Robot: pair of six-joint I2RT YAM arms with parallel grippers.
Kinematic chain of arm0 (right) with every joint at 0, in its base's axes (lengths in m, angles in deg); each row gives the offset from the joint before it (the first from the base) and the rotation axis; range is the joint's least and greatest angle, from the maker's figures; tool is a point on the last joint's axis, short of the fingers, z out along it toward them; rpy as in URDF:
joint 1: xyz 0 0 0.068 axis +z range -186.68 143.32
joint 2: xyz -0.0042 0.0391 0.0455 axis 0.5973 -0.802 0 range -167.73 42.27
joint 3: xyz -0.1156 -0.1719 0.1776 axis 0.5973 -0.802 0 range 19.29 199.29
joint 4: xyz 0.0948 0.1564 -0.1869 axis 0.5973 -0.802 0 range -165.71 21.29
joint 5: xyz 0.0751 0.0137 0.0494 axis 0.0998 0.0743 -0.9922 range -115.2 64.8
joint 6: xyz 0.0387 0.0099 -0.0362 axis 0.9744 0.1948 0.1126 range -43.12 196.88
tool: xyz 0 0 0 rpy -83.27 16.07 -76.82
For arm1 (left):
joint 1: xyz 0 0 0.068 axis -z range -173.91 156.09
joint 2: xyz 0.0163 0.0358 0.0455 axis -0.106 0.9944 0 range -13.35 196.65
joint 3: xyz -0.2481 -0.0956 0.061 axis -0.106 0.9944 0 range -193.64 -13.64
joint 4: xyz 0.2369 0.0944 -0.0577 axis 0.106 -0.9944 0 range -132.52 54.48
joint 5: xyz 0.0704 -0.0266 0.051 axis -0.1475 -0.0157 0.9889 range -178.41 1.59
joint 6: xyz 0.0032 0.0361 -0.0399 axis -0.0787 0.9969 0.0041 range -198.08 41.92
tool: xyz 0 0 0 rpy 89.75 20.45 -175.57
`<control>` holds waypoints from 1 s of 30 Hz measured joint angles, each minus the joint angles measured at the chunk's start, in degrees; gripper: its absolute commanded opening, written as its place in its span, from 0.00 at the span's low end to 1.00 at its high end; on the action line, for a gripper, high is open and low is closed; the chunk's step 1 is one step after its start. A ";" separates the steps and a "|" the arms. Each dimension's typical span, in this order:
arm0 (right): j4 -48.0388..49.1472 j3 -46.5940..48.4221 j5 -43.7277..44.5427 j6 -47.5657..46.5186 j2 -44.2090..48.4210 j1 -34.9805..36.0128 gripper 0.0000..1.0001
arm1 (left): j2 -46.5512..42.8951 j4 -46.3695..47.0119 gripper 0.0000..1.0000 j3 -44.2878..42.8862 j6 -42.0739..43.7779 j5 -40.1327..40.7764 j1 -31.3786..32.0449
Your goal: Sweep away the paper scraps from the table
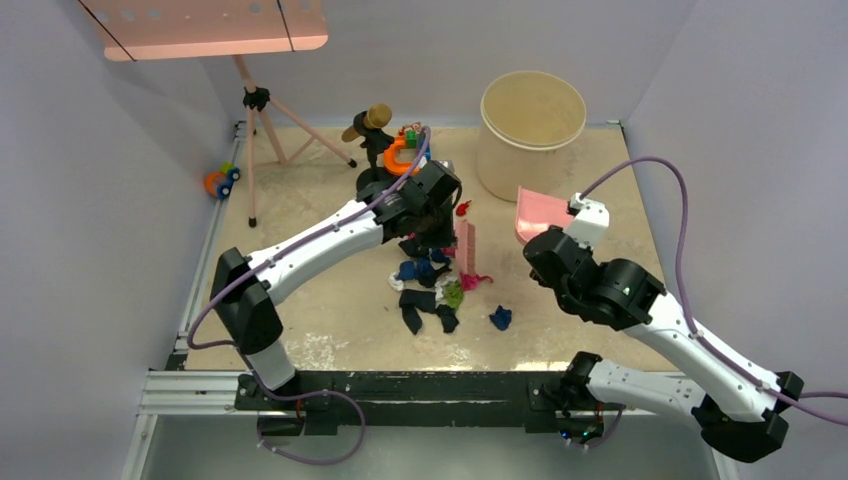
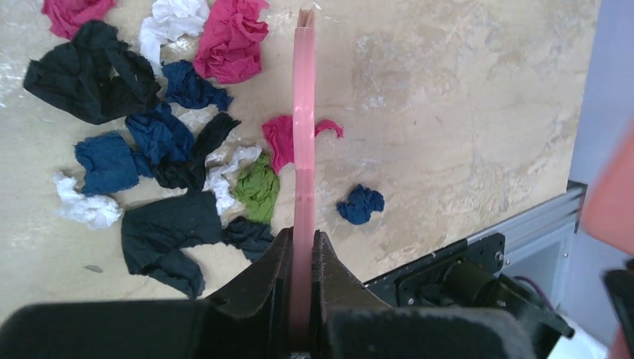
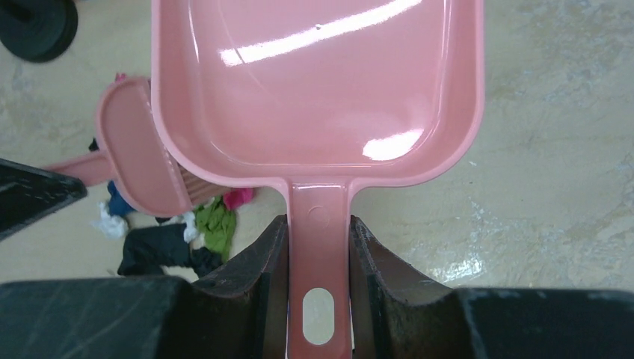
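Left claw [image 2: 303, 241] clamps the brush [image 2: 303, 112]; right wrist shows right claw [image 3: 318, 224] gripping dustpan [image 3: 318, 82].

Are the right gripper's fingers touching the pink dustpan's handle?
Touching. Right wrist view: the right gripper has both fingers pressed against the dustpan handle, no gap on either side.

The brush [image 2: 303, 112] sticks out ahead of the left end effector [image 2: 303, 243], clamped in it. Most paper scraps [image 2: 157, 138] lie on the bench [image 2: 463, 112] left of the brush; one lies right. The dustpan [image 3: 314, 75] juts ahead of the right end effector [image 3: 318, 232], with scraps to its left and a bucket [image 1: 530, 130] beyond.
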 measured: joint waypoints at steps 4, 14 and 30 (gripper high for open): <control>-0.39 0.00 -6.03 -3.74 -2.12 0.00 0.00 | -4.02 -3.28 0.00 -1.49 5.22 0.46 0.02; -0.98 -3.15 -27.36 -14.56 -5.73 0.35 0.00 | -8.63 -15.93 0.00 -9.31 19.67 14.38 -1.42; 4.68 -11.37 -40.59 -15.63 -8.61 18.93 0.00 | 0.35 -20.33 0.00 -11.69 46.29 24.98 -8.44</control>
